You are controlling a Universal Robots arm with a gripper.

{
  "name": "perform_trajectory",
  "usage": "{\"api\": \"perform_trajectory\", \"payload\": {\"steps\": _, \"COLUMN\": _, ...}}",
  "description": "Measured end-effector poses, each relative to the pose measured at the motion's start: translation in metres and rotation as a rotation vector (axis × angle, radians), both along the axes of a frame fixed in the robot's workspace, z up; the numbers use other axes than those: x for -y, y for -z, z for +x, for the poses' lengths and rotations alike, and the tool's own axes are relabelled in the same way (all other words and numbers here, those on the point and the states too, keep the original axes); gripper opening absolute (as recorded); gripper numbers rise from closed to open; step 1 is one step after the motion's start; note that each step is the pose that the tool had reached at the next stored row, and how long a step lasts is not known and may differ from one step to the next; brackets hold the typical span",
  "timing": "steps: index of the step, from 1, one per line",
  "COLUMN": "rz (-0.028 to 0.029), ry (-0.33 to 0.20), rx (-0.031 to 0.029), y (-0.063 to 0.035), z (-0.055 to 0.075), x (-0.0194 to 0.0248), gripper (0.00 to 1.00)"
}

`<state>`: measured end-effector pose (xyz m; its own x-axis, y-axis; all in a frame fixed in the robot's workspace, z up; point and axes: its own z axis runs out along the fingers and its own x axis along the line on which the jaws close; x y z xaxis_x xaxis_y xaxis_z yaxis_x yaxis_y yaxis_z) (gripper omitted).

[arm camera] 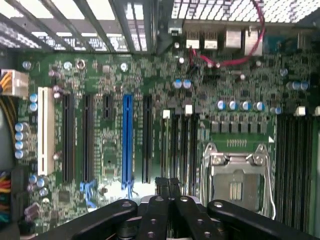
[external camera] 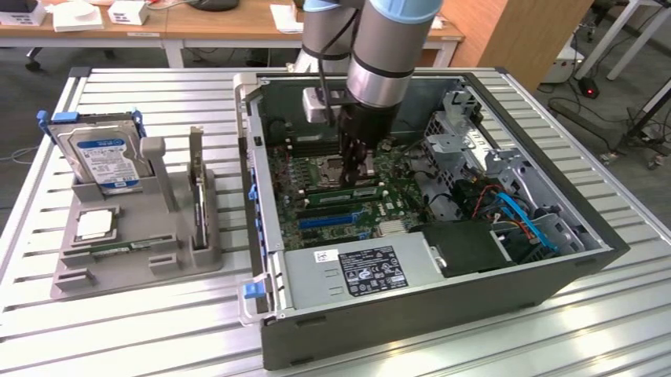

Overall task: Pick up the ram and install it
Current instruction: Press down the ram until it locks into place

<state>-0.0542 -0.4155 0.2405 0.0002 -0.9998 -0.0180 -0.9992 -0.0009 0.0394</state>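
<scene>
On the exterior view's left, a grey plastic parts holder point(external camera: 137, 251) keeps a thin green ram stick point(external camera: 124, 246) lying flat in its slot, untouched. Rightward, the black gripper point(external camera: 360, 169) hangs inside the open grey computer case point(external camera: 419, 314), fingers closed, holding nothing, above the green motherboard point(arm camera: 100, 75).

Slatted metal table point(external camera: 157, 314), grey parts holder point(external camera: 137, 251) beside open computer case point(external camera: 419, 314), apparently just apart
</scene>
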Motion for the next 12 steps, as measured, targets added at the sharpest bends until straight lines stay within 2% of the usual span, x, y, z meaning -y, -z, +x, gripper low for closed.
{"api": "perform_trajectory", "payload": {"steps": 4, "rz": 0.0001, "ry": 0.0, "rx": 0.0, "y": 0.0, "z": 0.0068, "x": 0.0, "gripper": 0.09}}
{"api": "perform_trajectory", "payload": {"steps": 12, "rz": 0.0001, "ry": 0.0, "rx": 0.0, "y": 0.0, "z": 0.0103, "x": 0.0, "gripper": 0.09}}
